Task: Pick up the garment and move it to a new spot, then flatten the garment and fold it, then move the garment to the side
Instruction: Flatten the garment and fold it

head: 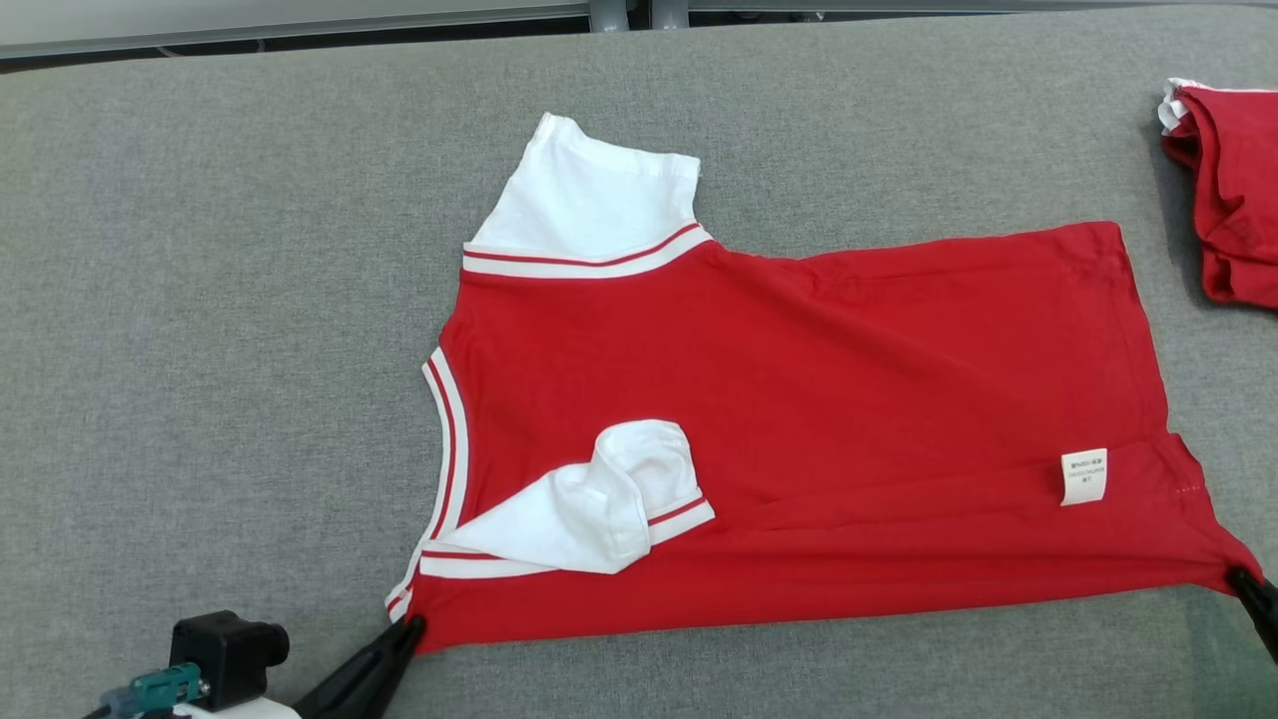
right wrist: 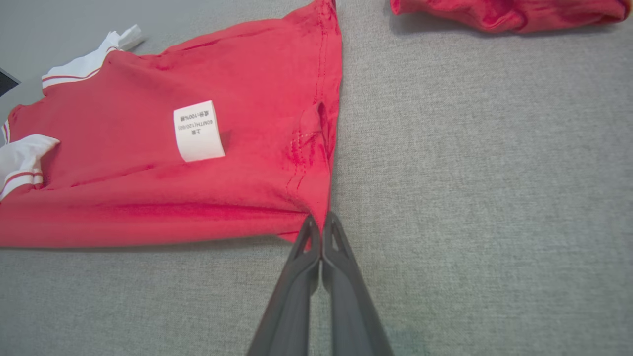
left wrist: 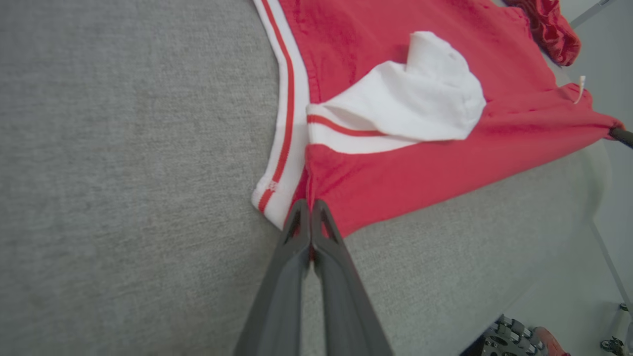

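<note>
The red T-shirt (head: 799, 399) is spread across the middle of the grey cloth-covered table (head: 200, 300), neckline toward the robot's left and hem toward its right. Its near edge is drawn taut between the two arms. The left gripper (left wrist: 310, 203) is clamped on the shoulder corner just beside the striped collar, and the right gripper (right wrist: 321, 218) is pinched shut on the near hem corner, with red cloth caught between the fingers of each. The folding step is judged to be in hand. The body is mostly smooth, but the near white sleeve (head: 609, 499) is folded over onto the red front, while the far white sleeve (head: 589, 195) is laid out flat. A care label (head: 1083, 476) is turned up near the hem. A second red garment (head: 1228, 190) is bunched at the far right, well apart. To finish this fold, the near edge would probably need to be laid down flat and released.
</note>
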{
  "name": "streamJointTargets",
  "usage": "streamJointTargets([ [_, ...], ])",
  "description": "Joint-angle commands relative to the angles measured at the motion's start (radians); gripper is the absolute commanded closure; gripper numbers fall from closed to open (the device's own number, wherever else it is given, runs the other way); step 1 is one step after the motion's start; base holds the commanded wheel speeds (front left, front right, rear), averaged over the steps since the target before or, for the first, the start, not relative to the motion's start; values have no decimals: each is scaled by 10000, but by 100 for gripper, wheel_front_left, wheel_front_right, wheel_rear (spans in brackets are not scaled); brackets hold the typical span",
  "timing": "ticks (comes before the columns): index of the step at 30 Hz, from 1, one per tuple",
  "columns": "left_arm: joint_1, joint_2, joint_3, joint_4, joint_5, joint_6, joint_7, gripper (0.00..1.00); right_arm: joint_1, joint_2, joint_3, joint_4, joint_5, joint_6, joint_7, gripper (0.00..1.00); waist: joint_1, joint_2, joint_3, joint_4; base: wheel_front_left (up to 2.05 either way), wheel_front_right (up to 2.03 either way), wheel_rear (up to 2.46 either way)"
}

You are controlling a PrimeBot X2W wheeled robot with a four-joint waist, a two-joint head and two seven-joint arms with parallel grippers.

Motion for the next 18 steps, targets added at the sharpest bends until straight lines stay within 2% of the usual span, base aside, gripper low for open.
streamJointTargets([
  [1, 115, -21, 15, 17, -90, 140, 33, 100, 45, 47, -100, 95, -89, -31, 12, 100, 0, 0, -18, -1, 0, 0, 0],
  [5, 139, -210, -79, 38, -106, 230, 34, 100, -193, 399, -136, 258, -240, -29, 109, 100, 0, 0, -53, 6, 0, 0, 0],
  [6, 107, -255, -95, 92, -63, 266, 1, 100, -235, 460, -146, 309, -272, -29, 130, 75, 0, 0, -63, 14, 0, 0, 0],
  [7, 79, -297, -132, 144, -20, 297, 7, 92, -271, 494, -164, 389, -339, -29, 131, 53, 0, 0, -74, 22, 0, 0, 0],
  [8, 39, -349, -179, 182, 34, 286, -9, 81, -316, 537, -205, 497, -473, -29, 119, 0, 0, 0, -84, 27, 0, 0, 0],
  [10, -41, -596, -204, 288, 8, 333, -148, 60, -308, 713, -372, 681, -718, -26, 70, 0, 0, 0, -121, 40, 0, 0, 0],
  [11, -48, -662, -199, 327, 2, 354, -196, 44, -291, 736, -464, 721, -800, -26, 55, 0, 0, 0, -137, 40, 0, 0, 0],
  [12, -35, -742, -188, 362, -43, 386, -229, 5, -260, 748, -560, 758, -902, -26, 41, 0, 0, 0, -158, 40, 0, 0, 0],
  [13, -35, -742, -188, 362, -43, 386, -229, 5, -260, 748, -560, 758, -902, -26, 41, 0, 0, 0, -158, 40, 0, 0, 0],
  [14, -10, -789, -167, 395, -62, 415, -278, 0, -232, 763, -669, 797, -1021, -28, 29, 0, 0, 0, -181, 35, 0, 0, 0],
  [18, 150, -750, 21, 211, -20, 736, -425, 0, -310, 923, -1020, 753, -1652, -26, -26, 0, 0, 0, -328, -23, 0, 0, 0],
])
